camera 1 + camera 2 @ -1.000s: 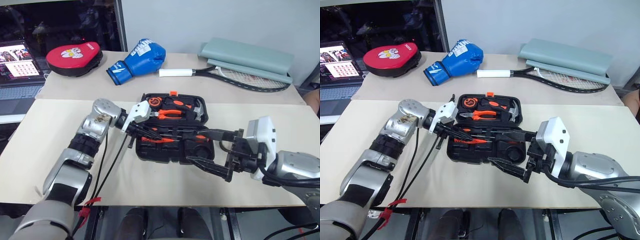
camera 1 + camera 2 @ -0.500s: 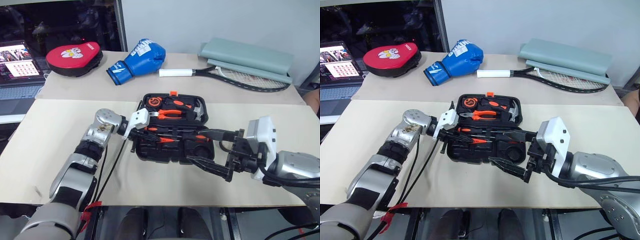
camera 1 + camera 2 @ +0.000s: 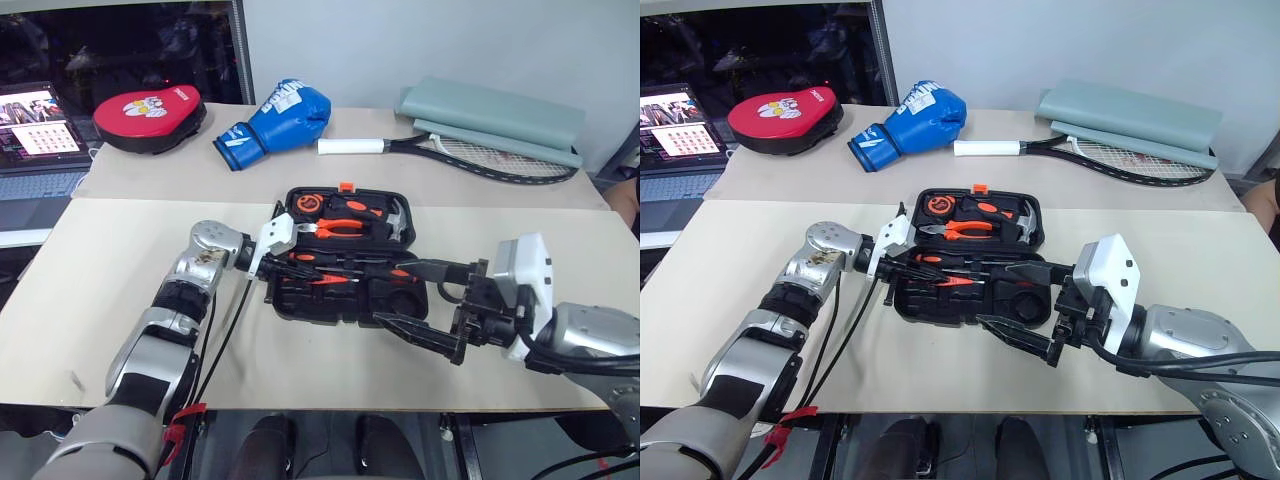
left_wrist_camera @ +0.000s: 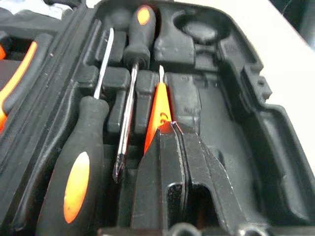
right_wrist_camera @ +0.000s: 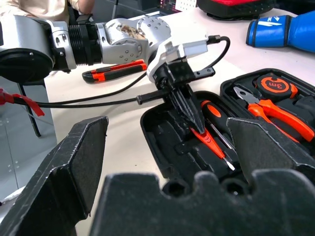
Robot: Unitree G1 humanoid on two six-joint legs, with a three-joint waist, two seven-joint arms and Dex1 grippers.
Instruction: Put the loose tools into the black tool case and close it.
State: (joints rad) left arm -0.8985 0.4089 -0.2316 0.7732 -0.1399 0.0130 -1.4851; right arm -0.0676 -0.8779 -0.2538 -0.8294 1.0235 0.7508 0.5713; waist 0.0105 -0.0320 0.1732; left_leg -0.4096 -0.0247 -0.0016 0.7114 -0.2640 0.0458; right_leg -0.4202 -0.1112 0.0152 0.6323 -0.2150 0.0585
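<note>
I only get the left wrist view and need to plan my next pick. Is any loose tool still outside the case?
Observer: Yes. The utility knife lies on the table beside the left forearm, outside the black tool case.
Operator: Once I seat this tester pen, could the right end effector fetch it?
Observer: The right end effector is open and empty, hovering by the case's near right corner.
Operator: How is the lid?
Observer: It lies flat open on the far side, with the pliers and hammer seated in it.
</note>
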